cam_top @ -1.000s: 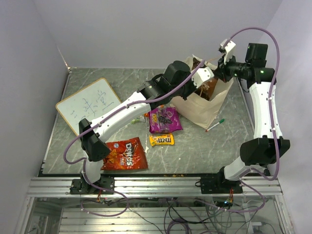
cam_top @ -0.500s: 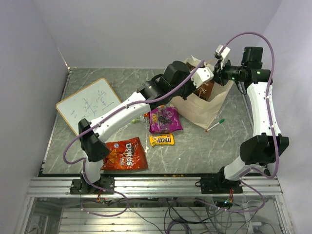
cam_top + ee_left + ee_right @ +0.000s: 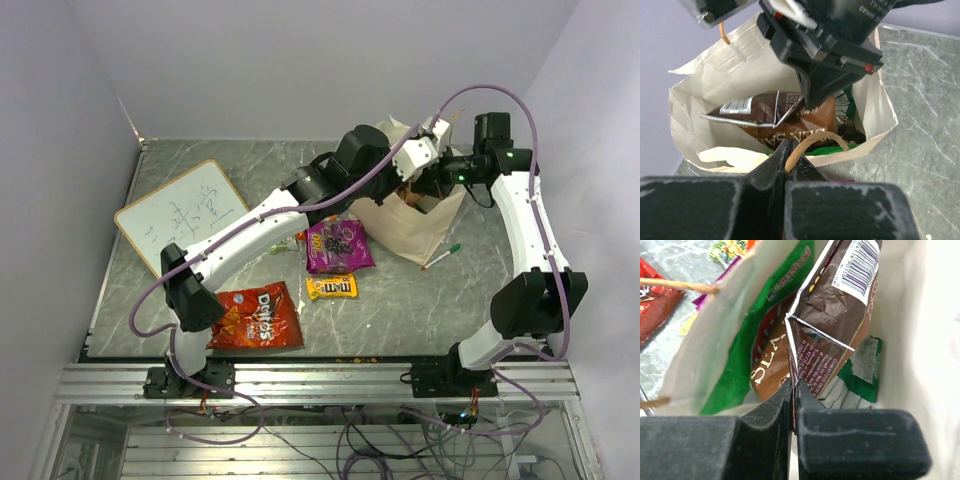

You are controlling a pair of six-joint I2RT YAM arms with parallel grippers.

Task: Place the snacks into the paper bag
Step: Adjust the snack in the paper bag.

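Observation:
The tan paper bag [image 3: 405,228] stands at the back right, mouth open. My left gripper [image 3: 414,156] is shut on the bag's near twisted handle [image 3: 815,140] and holds the rim; its fingertips meet low in the left wrist view [image 3: 788,148]. My right gripper [image 3: 433,166] is shut on a brown pouch [image 3: 835,325] and holds it inside the bag's mouth [image 3: 760,114]. A second brown pouch [image 3: 768,365] and a green packet [image 3: 735,370] lie in the bag. A purple pouch [image 3: 338,246], yellow M&M's [image 3: 331,288] and the red Doritos bag [image 3: 259,317] lie on the table.
A white whiteboard [image 3: 181,214] lies at the left. A green-capped marker [image 3: 441,256] lies right of the bag. A small part of an orange packet [image 3: 302,236] shows under my left arm. The bag's inner wall [image 3: 935,340] is close on the right of my right gripper.
My right gripper has come down and to the left with the brown pouch, from above the bag into its mouth. My left gripper has stayed on the handle.

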